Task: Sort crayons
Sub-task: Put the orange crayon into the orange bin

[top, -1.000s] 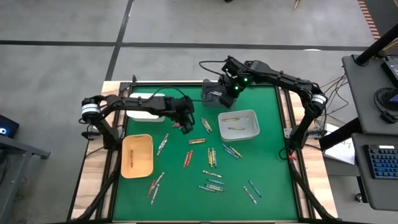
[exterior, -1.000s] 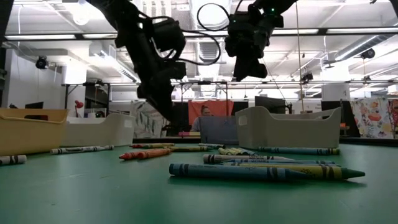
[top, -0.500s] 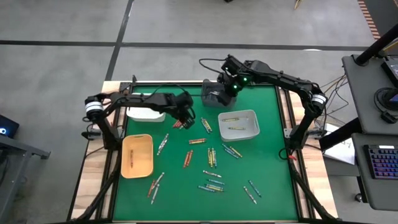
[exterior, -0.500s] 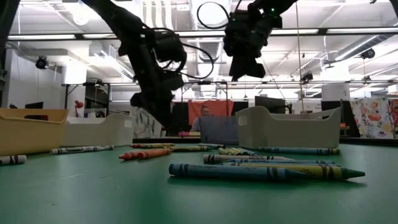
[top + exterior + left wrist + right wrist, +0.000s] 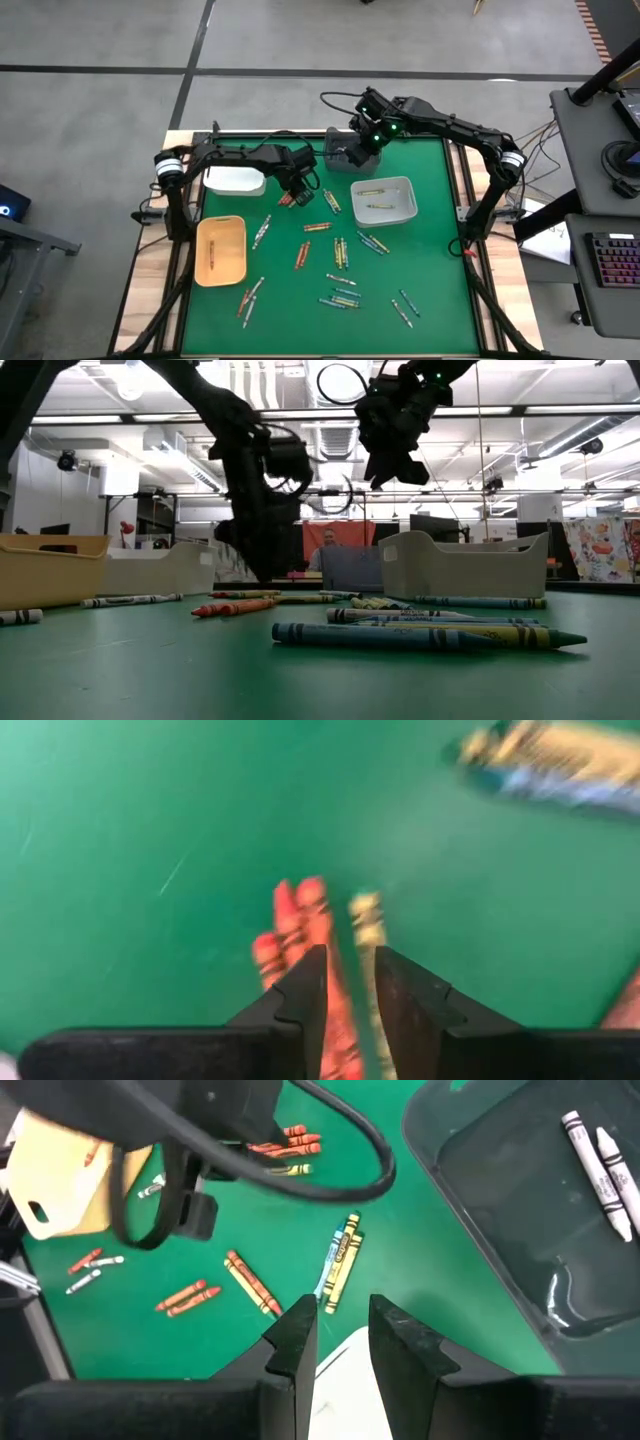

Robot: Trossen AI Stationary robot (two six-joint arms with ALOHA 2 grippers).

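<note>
Your left hand (image 5: 345, 982) has just swung in over the red crayons (image 5: 300, 935), fingers slightly parted, gripping nothing; right hand (image 5: 335, 1325) waits empty at twelve o'clock

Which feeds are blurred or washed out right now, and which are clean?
Left wrist view: soft throughout, red crayons by the left gripper smeared. Low view: bright ceiling lights silhouette both arms; the nearest crayons are sharp. High view: evenly lit. Right wrist view: crisp, two white crayons readable in the dark tray.

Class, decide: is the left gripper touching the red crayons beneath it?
Cannot tell. In the left wrist view the left gripper overlaps the red crayons, but blur hides any contact or gap.
</note>
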